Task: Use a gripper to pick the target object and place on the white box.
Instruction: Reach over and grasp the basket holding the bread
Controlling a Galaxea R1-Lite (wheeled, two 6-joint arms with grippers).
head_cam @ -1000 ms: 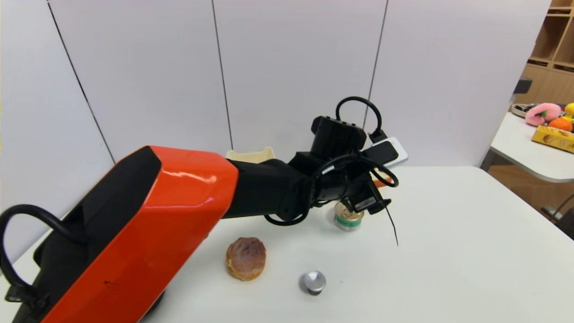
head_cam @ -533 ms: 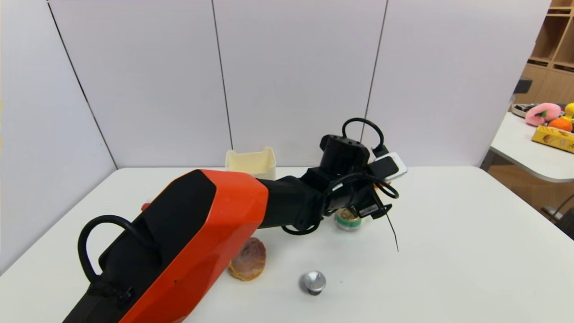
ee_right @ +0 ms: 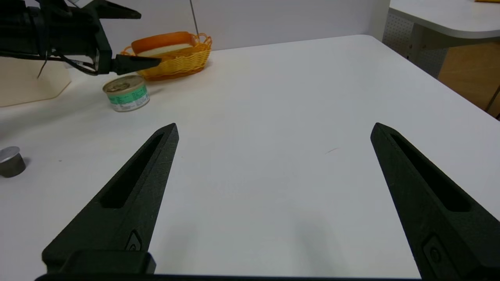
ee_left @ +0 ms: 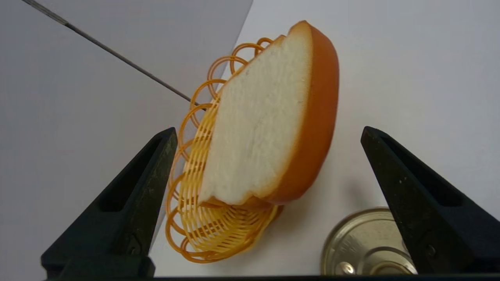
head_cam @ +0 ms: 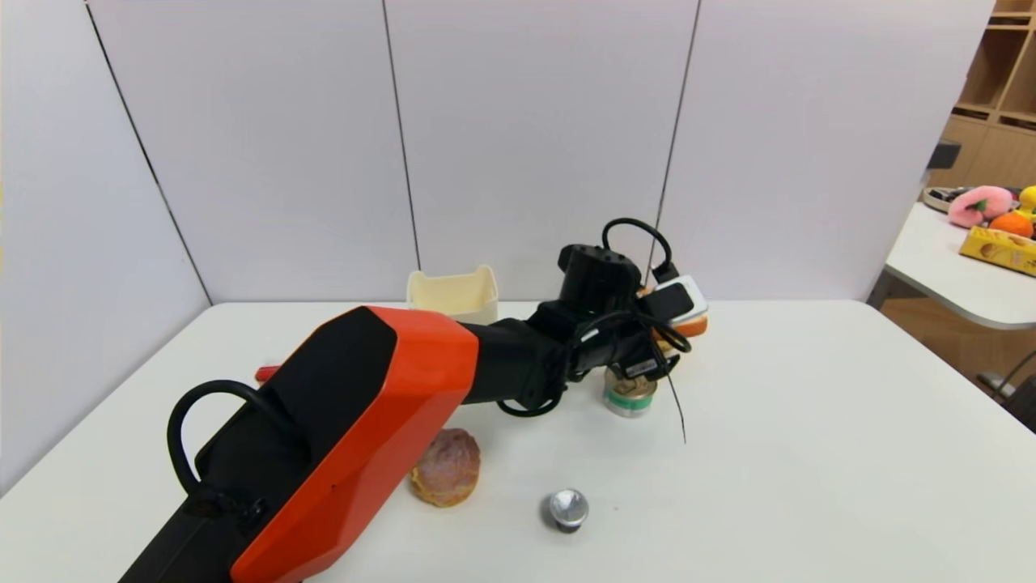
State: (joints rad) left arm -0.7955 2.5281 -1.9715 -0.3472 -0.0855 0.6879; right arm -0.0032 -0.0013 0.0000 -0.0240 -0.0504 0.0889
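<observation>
The target object, a thick toast slice (ee_left: pixel 265 117) with a cream face and orange-brown crust, leans in an orange wicker basket (ee_left: pixel 203 226) at the back of the table. My left gripper (ee_left: pixel 268 132) hovers just in front of it, open wide, its fingers on either side of the slice without touching it. The white box (head_cam: pixel 453 293) stands by the back wall, to the left of the basket and behind the left arm. My right gripper (ee_right: pixel 274 127) is open over bare tabletop on the right, holding nothing; it is out of the head view.
A green-labelled tin can (head_cam: pixel 630 394) sits right below the left wrist, close to the basket. A round bun (head_cam: pixel 445 467) and a small silver knob (head_cam: pixel 566 508) lie nearer the front. A red item (head_cam: pixel 267 372) peeks out behind the left arm.
The left arm has dropped lower and swung slightly left, bringing the gripper down toward the basket. Its jaws stay wide open.
</observation>
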